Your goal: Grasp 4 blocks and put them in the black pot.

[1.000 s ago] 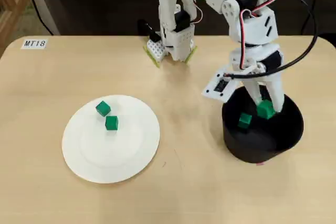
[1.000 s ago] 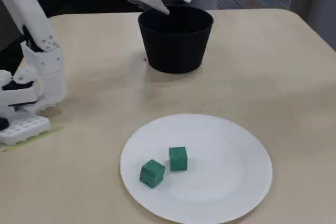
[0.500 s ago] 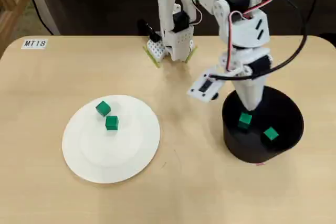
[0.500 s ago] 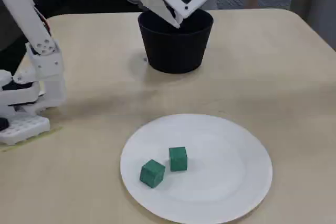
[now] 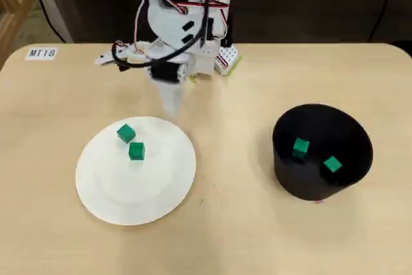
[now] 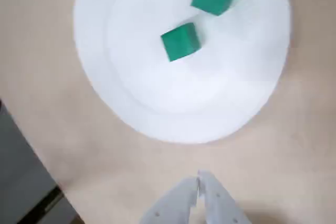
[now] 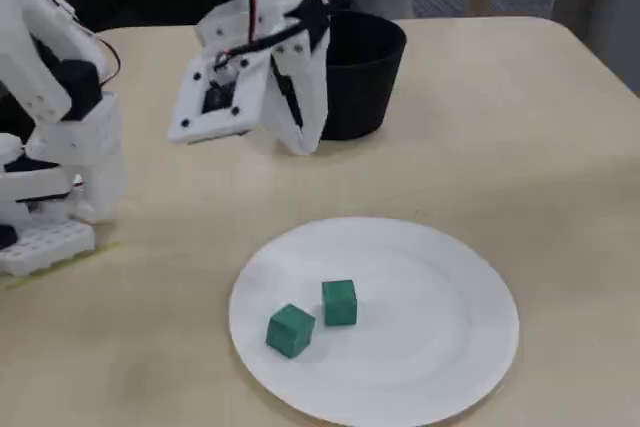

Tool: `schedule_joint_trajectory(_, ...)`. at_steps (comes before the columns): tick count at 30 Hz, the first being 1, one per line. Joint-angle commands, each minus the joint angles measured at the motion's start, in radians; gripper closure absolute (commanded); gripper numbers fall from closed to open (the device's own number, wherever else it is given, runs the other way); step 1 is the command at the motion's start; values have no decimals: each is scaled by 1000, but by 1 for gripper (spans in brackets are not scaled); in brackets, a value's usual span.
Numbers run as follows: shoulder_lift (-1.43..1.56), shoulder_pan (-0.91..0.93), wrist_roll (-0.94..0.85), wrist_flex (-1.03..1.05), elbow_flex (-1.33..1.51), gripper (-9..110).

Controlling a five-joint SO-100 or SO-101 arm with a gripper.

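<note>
Two green blocks [image 5: 131, 143] lie on the white plate [image 5: 161, 191], just beyond the closed, empty jaws hovering over the desk [image 5: 232, 236]; two more [image 5: 315, 156] sit inside the black pot [image 5: 290, 178], far right.

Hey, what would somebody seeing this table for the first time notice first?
Probably the two green blocks on the white plate, at the left of the overhead view. Next, the black pot on the right holding two more blocks, and the gripper shut just off the plate's edge.
</note>
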Motion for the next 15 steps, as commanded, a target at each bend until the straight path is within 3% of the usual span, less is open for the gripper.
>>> schedule_joint_trajectory(1,-26,63,9,-3,0,104)
schedule_joint_trajectory(8,-150,192,5,-38,-48,104)
schedule_joint_trajectory(15,-336,219,-176,-41,-176,104)
